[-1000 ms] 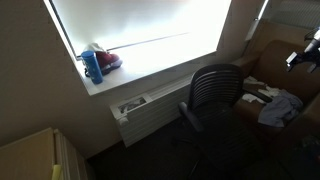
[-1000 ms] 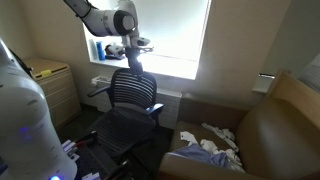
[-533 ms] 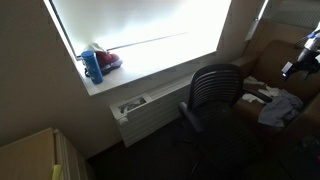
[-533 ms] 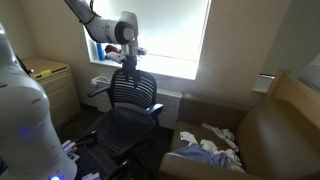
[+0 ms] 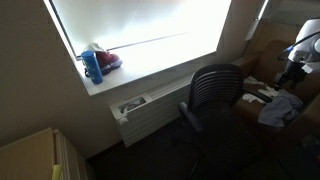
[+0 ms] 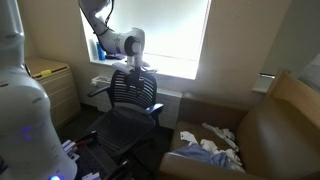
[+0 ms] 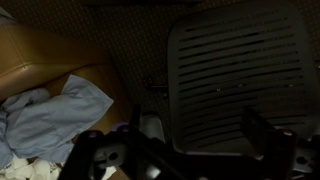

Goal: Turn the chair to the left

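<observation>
— Where is everything?
— Your gripper [image 6: 141,66] hangs spread and empty in front of the backrest, on the couch side of the chair [image 6: 131,98], which stands under the window [image 6: 170,35] beside the couch [image 6: 275,130].
— How do I turn it?
— Catch the backrest [image 7: 240,70] rim off-centre and push steadily left. A central push probably rocks the chair.

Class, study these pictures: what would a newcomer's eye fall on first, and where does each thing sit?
The glaring bright window dominates the room, with a blue container on its sill. In front of it stands the black ribbed chair, with the robot's gripper in front of its backrest, towards the couch. Beside the chair, crumpled clothes lie on a brown couch.
</observation>
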`<state>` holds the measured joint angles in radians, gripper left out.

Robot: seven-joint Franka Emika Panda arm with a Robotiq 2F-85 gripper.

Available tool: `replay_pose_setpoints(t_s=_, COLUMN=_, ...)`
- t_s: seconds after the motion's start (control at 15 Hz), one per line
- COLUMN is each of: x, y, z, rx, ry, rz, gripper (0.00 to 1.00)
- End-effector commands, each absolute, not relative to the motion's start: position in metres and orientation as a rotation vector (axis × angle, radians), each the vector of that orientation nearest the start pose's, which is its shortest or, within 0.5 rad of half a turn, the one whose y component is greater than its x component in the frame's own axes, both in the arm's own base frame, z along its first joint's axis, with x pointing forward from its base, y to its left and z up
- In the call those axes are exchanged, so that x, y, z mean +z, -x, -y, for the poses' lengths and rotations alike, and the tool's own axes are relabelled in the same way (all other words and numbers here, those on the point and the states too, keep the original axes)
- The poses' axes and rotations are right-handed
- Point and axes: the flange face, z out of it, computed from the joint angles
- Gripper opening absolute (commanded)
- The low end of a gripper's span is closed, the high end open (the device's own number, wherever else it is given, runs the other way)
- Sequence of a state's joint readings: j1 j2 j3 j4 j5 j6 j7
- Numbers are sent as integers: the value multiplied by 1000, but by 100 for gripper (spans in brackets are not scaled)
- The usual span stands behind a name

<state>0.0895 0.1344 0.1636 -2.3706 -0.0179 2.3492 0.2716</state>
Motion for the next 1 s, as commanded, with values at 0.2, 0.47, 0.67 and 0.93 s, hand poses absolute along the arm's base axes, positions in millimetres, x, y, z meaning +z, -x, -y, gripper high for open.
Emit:
replay_pose_setpoints(t_s=0.2, x=205, y=-493, z=-111, rx=300, ry=3166, rz=-109, gripper=100)
replay_pose_setpoints(t_s=0.47, x=163, y=-512, z=-116, rx=338, ry=3156, rz=-84, gripper=100)
replay_pose_setpoints(t_s=0.67, x=152, y=-529, z=-127, rx=288, ry=3156, rz=-136, gripper=100)
replay_pose_setpoints(t_s=0.93, x=154, y=-515, z=-120, rx=303, ry=3187, rz=-98, gripper=100)
